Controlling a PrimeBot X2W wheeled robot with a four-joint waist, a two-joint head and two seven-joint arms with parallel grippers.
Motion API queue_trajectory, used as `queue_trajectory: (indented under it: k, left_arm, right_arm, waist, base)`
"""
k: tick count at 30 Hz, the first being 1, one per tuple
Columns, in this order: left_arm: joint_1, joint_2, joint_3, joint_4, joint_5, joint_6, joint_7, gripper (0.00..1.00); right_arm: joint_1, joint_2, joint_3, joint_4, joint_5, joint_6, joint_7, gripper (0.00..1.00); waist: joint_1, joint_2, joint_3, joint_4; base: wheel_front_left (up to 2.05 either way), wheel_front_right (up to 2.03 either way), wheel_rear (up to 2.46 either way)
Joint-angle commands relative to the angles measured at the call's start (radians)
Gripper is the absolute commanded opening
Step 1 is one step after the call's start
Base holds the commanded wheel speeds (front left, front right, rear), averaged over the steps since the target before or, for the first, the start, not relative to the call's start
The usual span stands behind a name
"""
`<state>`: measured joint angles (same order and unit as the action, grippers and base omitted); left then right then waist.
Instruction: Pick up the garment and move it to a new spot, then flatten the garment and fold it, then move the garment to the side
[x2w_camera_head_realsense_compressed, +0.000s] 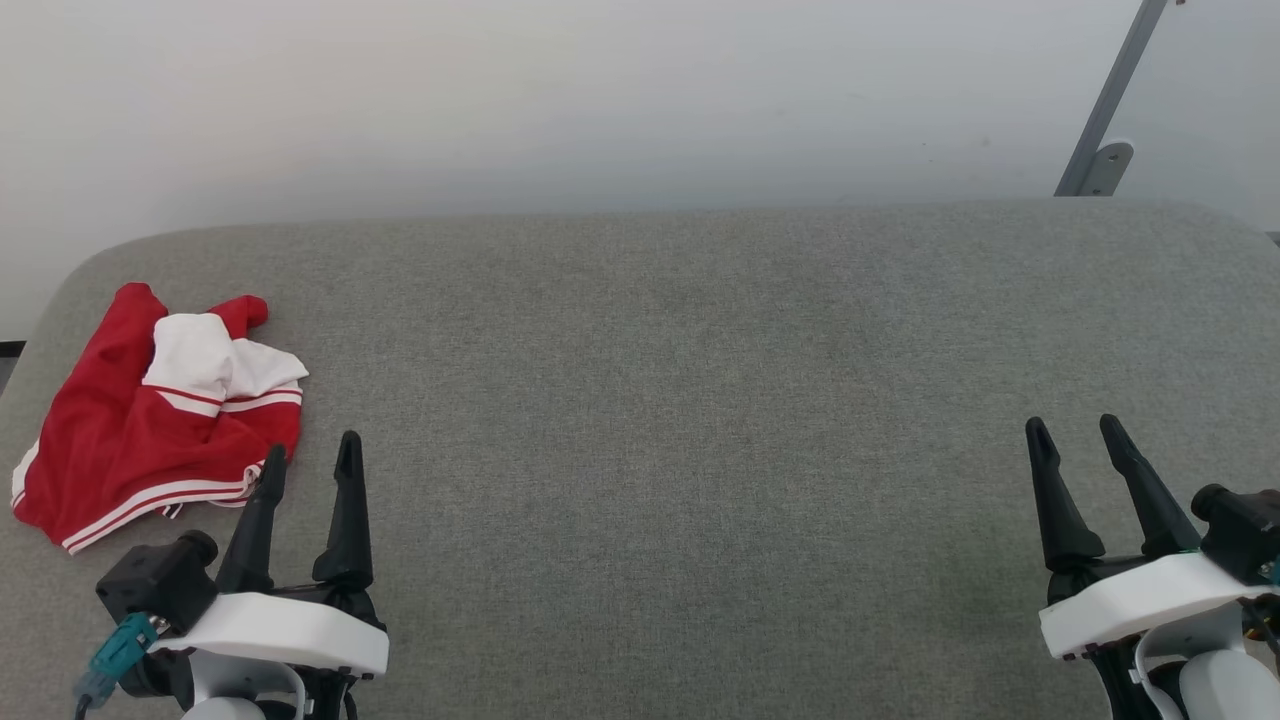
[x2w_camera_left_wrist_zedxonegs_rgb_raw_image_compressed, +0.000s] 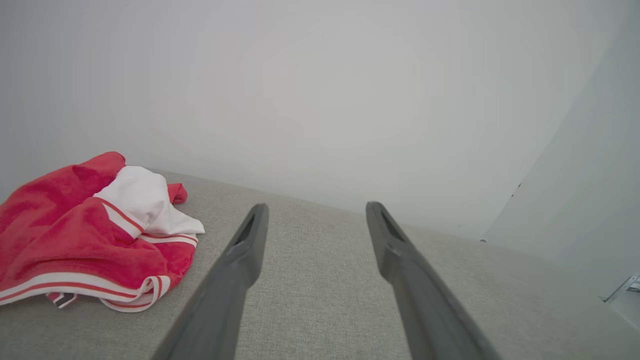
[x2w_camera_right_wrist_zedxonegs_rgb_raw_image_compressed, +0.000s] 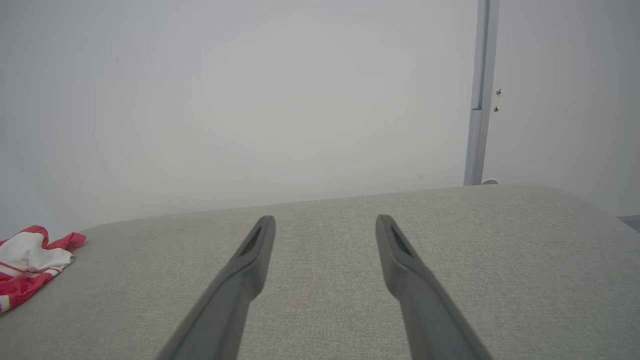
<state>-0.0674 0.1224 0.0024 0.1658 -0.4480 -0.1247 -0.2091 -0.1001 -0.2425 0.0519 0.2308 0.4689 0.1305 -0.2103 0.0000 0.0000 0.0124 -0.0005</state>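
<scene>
You have a grey worktop (x2w_camera_head_realsense_compressed: 680, 400) covered in woven fabric, its far corners rounded. At its left end the garment (x2w_camera_head_realsense_compressed: 120, 450) lies on it in a crumpled heap: red, with white sleeve ends on top and thin white stripes along the near edge.

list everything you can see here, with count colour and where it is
garment: one, red with white sleeve ends and white stripe trim, crumpled at the far left of the padded surface
padded surface: one, grey fabric, spanning the head view
wall: one, white, behind the surface
metal strut: one, grey, slanted against the wall at upper right
left claw: one, dark fingers on a white mount, lower left beside the garment, open and empty
right claw: one, dark fingers on a white mount, lower right, open and empty
</scene>
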Motion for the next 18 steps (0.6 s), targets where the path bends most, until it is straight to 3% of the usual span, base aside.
queue_trajectory:
  k: [1, 18]
  left_arm:
    - [-0.014, 0.005, -0.001, -0.009, 0.026, -0.006, -0.012, 1.0]
    - [-0.008, 0.019, -0.005, -0.008, 0.124, -0.006, -0.043, 1.0]
  right_arm:
    - [0.001, -0.007, 0.003, -0.01, -0.026, 0.0, -0.011, 1.0]
    - [0.002, -0.017, 0.006, -0.021, -0.148, 0.0, -0.044, 1.0]
  waist:
    - [0.0, 0.0, -0.001, 0.0]
    - [0.0, 0.0, -0.005, 0.0]
  base:
    - [0.0, 0.0, 0.0]
    - [0.0, 0.0, 0.0]
